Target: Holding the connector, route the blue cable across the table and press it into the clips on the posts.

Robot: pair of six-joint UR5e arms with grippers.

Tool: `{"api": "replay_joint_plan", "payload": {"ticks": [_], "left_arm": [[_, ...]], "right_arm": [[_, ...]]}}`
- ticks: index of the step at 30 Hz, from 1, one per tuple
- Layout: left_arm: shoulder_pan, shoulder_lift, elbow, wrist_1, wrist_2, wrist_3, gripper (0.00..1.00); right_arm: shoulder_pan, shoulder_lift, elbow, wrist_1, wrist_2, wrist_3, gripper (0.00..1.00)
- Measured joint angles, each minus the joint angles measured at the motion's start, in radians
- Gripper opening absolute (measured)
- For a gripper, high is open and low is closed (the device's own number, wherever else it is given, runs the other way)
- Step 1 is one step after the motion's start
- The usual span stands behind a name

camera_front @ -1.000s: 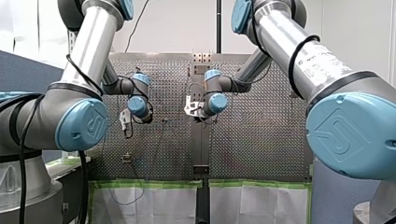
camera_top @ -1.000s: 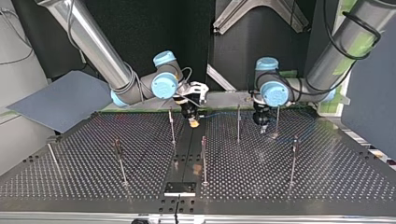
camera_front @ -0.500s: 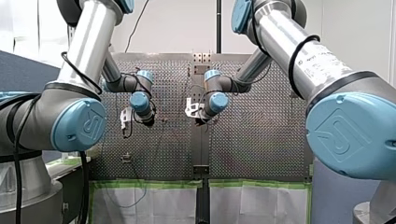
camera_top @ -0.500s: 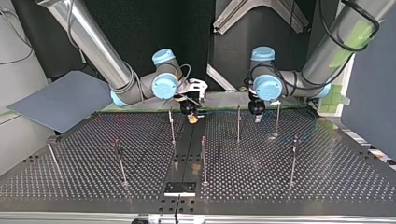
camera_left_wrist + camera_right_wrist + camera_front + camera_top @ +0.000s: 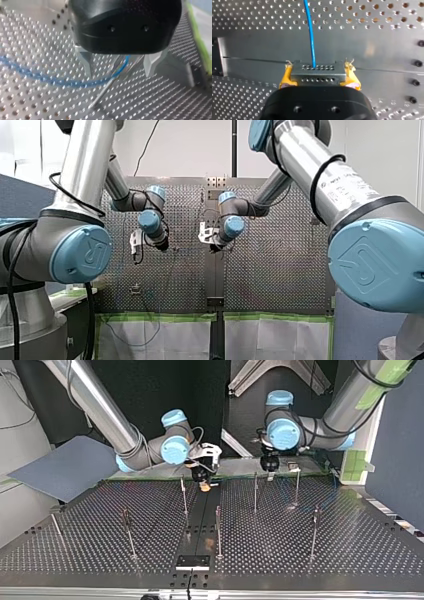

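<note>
Right pincer (image 5: 318,78) tight on connector (image 5: 317,71), left pincer (image 5: 118,66) apart astride blue cable (image 5: 57,81); arm lettering (image 5: 345,182) unreadable.

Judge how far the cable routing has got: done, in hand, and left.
Done: my right gripper is shut on the connector, the cable running ahead from it. In hand: my left gripper is open astride a post, the cable passing between its fingers; whether it is clipped I cannot tell. Left: the top view's nearer posts show no cable.
</note>
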Motion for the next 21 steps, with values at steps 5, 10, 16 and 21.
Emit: {"api": "replay_joint_plan", "payload": {"ticks": [5,10,16,21], "left_arm": [[-0.031,0.046,-0.046,-0.042,-0.029,0.024,1.00],[-0.069,0.091,-0.068,-0.046,-0.064,0.026,1.00],[-0.118,0.125,-0.067,-0.005,-0.072,-0.005,1.00],[-0.157,0.097,-0.060,0.034,-0.073,-0.007,1.00]], "right_arm": [[-0.003,-0.011,0.011,0.000,0.001,0.003,0.00],[-0.004,-0.012,0.013,0.001,0.001,0.009,0.00],[-0.016,-0.012,0.015,0.000,0.000,0.013,0.00],[-0.030,-0.012,0.017,-0.001,-0.001,0.014,0.00]]}}
